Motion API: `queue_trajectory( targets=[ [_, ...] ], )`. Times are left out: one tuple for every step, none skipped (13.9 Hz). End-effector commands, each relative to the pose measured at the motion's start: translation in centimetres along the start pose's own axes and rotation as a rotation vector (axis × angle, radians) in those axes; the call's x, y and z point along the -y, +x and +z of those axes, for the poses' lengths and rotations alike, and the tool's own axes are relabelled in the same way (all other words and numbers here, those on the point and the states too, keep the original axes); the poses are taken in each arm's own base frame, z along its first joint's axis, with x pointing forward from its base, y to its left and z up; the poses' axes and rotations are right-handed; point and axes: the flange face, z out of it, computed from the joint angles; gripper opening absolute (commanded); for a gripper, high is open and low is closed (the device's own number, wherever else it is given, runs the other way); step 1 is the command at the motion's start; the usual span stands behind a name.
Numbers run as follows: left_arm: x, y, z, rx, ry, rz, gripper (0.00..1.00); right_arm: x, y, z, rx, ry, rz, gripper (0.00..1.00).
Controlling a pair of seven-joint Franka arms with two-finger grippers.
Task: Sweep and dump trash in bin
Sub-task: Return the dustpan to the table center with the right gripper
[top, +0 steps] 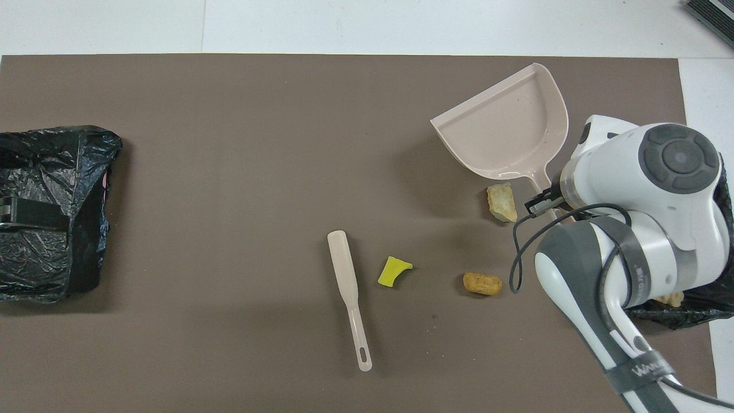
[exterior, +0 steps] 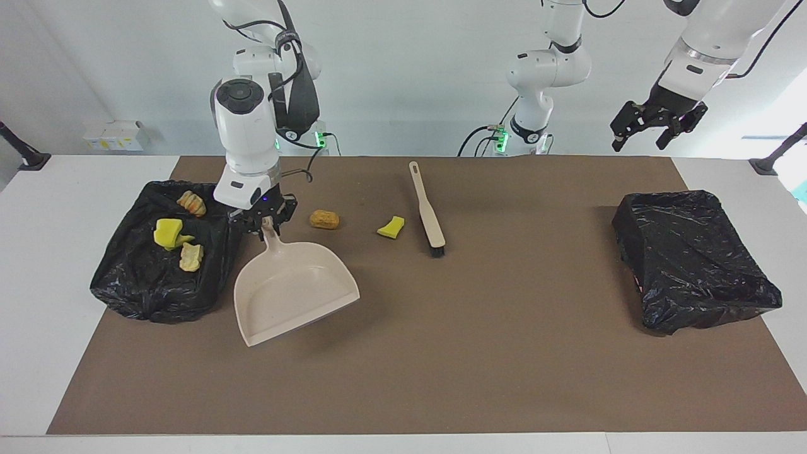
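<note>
Brown mat [exterior: 441, 353] over a white desk [exterior: 38, 265].

Brush [exterior: 427, 208] — beige, lying flat mid-mat, bristles pointing away from the robots.

Loose trash on the mat: a yellow-green sponge scrap [exterior: 391, 227] just beside the brush; an orange-brown lump [exterior: 324, 219] toward the right arm's end; a pale tan lump [top: 502, 202], seen only from overhead, close to the dustpan's handle.

Bin [exterior: 161, 258] — black-bagged, at the right arm's end, holding a yellow scrap [exterior: 168, 232] and two tan lumps [exterior: 191, 256].

Second black-bagged bin [exterior: 693, 258] at the left arm's end.

Dustpan [exterior: 291, 291] — beige, empty, beside the first bin, mouth facing away from the robots.

Right tool [exterior: 263, 221] — clamped on the dustpan's handle, arm bent steeply down over it.

Left tool [exterior: 656, 123] — fingers apart, holding nothing, raised high over the desk's edge near the second bin; this arm waits.
</note>
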Motion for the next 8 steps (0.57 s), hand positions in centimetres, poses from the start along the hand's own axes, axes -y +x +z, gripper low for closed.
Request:
queue_trajectory(
  targets=[
    [-0.3, 0.0, -0.3, 0.007, 0.016, 0.006, 1.0, 4.0, 3.0, -0.1, 0.015, 0.089, 0.165, 0.0],
    [0.3, 0.0, -0.3, 0.007, 0.015, -0.008, 1.0, 6.6, 3.8, 0.5, 0.026, 0.096, 0.213, 0.0],
    [0.8, 0.0, -0.3, 0.01, 0.014, -0.016, 1.0, 9.1, 4.3, 1.1, 0.03, 0.098, 0.264, 0.0],
    [0.9, 0.0, -0.3, 0.01, 0.016, -0.017, 1.0, 11.9, 4.8, 1.7, 0.043, 0.094, 0.29, 0.0],
    [0.9, 0.0, -0.3, 0.01, 0.016, -0.017, 1.0, 14.2, 5.9, 1.4, 0.033, 0.11, 0.309, 0.0],
    [0.7, 0.0, -0.3, 0.01, 0.016, -0.014, 1.0, 16.3, 7.0, 1.7, 0.043, 0.152, 0.34, 0.0],
    [0.7, 0.0, -0.3, 0.008, 0.016, -0.013, 1.0, 18.2, 7.3, 2.8, 0.069, 0.179, 0.359, 0.0],
    [0.6, 0.1, -0.2, 0.005, 0.016, -0.011, 1.0, 20.3, 7.9, 3.3, 0.08, 0.198, 0.357, 0.0]
  ],
)
